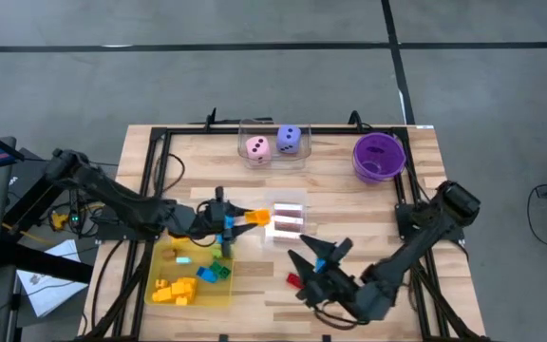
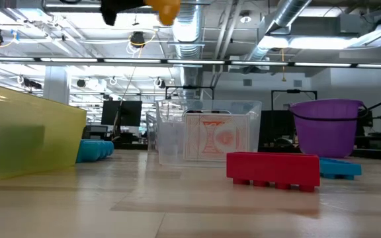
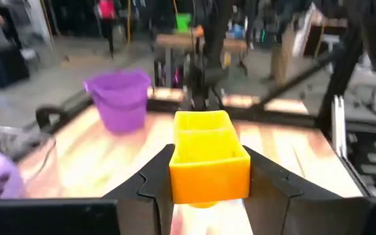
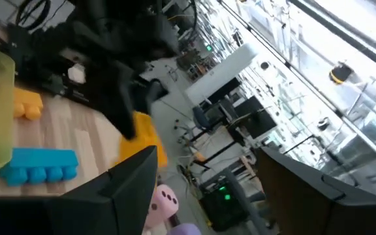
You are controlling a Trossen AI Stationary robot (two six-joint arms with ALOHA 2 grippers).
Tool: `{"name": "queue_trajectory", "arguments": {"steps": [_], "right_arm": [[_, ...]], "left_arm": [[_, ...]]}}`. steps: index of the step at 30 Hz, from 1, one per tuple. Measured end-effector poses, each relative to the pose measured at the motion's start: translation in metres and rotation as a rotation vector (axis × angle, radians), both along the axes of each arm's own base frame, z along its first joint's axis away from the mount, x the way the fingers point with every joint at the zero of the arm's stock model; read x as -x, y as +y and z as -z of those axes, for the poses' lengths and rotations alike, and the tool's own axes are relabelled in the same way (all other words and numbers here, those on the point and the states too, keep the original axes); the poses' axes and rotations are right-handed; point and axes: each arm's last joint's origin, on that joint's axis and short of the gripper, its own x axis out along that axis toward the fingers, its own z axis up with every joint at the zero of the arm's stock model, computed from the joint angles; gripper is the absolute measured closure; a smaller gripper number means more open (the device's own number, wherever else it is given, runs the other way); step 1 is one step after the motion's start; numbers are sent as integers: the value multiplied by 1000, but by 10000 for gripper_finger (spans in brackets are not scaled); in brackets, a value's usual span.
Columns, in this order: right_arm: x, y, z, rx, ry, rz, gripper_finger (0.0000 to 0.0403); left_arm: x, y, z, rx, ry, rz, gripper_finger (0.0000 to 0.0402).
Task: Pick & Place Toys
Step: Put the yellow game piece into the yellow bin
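My left gripper (image 1: 245,218) is shut on a yellow-orange brick (image 3: 207,160), held high over the table's middle, beside the clear box of cards (image 1: 288,220). My right gripper (image 1: 323,249) hangs open over the near right, nothing between its fingers (image 4: 132,179). Below it a red brick (image 2: 273,168) and a blue brick (image 2: 339,168) lie flat on the table. Another blue brick (image 4: 38,163) lies next to the yellow tray (image 1: 218,296), which holds several yellow, green and blue toys. A pink die (image 1: 257,148) and a purple die (image 1: 290,140) sit in a clear box. My left gripper pinches the brick's two opposite sides (image 3: 175,173) between its two fingers (image 3: 152,186). The fingers come nearly level from the table's left. The brick is lifted clear of the table and sits level, sticking out past the fingertips.
A purple bowl (image 1: 379,155) stands at the far right corner. The clear box with the dice (image 1: 273,131) is at the far edge, middle. Black frame rails (image 1: 160,161) run along the table's sides. Bare wood lies between the card box and the bowl.
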Motion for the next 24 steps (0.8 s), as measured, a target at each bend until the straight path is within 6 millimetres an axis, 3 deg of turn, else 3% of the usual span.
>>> {"name": "queue_trajectory", "arguments": {"steps": [7, 11, 15, 24], "right_arm": [[34, -13, -13, -98, -87, 9, 147], [50, -21, -17, -153, -137, -4, 147], [66, -25, -23, -212, -187, -25, 147], [79, -25, -24, -249, -215, -54, 147]], "left_arm": [[34, -13, -7, 23, 121, 203, 273], [45, -25, -2, 6, 195, 313, 272], [56, -28, 8, 65, 317, 314, 273], [79, -43, 27, 242, 577, 413, 272]]}}
